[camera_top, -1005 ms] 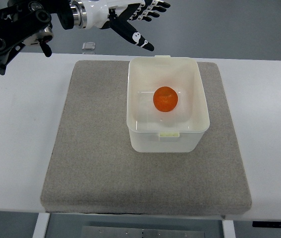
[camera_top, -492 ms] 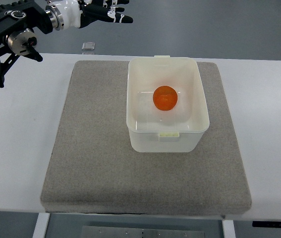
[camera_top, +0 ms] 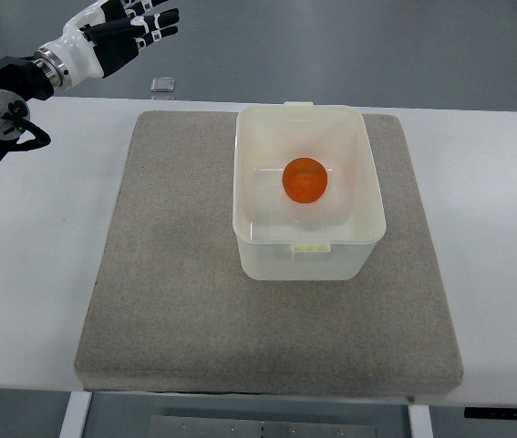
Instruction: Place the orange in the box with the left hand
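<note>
Orange [camera_top: 305, 181]: inside white plastic box [camera_top: 308, 245], on grey mat [camera_top: 176, 274], white desk [camera_top: 39, 274]. Left hand [camera_top: 123, 35]: far-left, fingers spread, empty.

No readable text, labels, brands, numbers or signs anywhere in the top view. Nothing printed on the translucent white plastic box [camera_top: 308, 246], on the grey felt mat [camera_top: 176, 274], or on the white table [camera_top: 39, 274].
</note>
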`<state>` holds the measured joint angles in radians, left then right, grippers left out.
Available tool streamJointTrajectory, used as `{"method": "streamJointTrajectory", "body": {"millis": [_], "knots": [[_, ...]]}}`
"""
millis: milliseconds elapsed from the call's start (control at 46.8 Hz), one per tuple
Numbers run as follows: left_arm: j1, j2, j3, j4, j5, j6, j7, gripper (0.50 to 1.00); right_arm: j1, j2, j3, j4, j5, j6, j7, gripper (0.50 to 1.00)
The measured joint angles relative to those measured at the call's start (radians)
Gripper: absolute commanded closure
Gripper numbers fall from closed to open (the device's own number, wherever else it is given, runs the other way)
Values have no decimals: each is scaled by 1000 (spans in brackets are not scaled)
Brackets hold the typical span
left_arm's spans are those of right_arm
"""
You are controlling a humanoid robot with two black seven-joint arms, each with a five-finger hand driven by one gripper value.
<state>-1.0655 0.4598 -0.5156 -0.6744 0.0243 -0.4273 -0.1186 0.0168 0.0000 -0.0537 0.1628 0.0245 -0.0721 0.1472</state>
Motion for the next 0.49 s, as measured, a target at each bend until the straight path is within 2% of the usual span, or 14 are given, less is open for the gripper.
{"method": "streamJointTrajectory", "body": {"millis": [192,385,492], "knots": [[62,1,-64,-3,0,-8,13,506,0,0,0,0,0,0,0,574],[105,-2,-189,-6,-7,-26,143,506,0,0,0,0,0,0,0,574],[115,-3,-221,3,-28,-35,173,506,0,0,0,0,0,0,0,574]]}}
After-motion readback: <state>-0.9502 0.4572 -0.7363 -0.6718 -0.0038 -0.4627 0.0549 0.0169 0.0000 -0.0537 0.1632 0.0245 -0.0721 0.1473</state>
